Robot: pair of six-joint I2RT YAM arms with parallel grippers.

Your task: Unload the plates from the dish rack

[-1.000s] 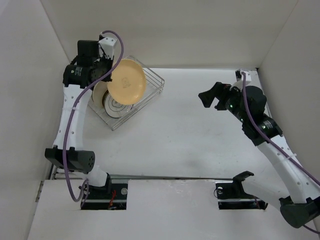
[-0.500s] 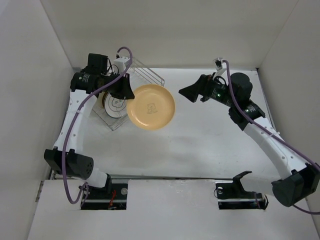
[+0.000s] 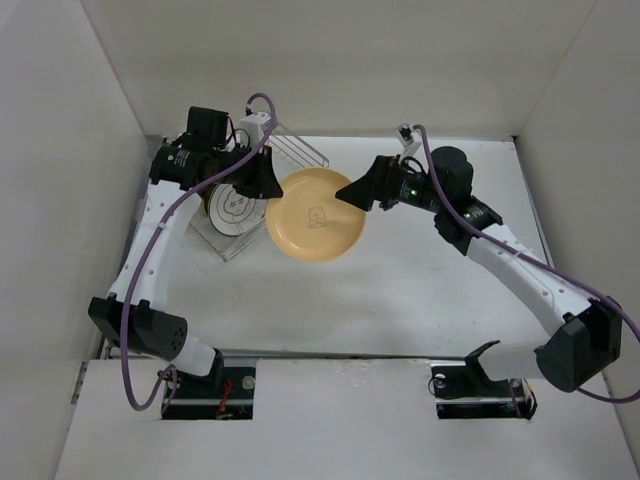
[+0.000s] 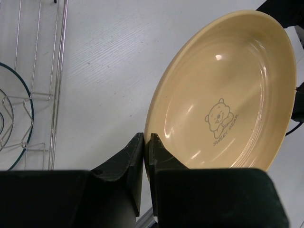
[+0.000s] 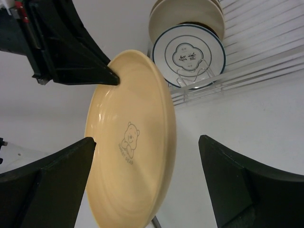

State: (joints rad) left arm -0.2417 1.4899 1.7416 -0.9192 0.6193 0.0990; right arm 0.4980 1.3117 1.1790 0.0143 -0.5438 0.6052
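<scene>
Over the middle of the worktop (image 3: 400, 290), toward its far edge, I held the yellow-orange plate (image 3: 315, 215) tilted above the surface, its bear drawing facing up. My left fingers (image 4: 147, 140) were pinched shut on its left rim. My right fingers (image 3: 345, 191) stood wide apart at the opposite rim, gripping nothing. Farther back, in the far left corner, the dish rack (image 3: 305, 155) held a white plate with a teal rim (image 5: 188, 56) standing upright, with a cream plate (image 5: 185, 14) behind it.
</scene>
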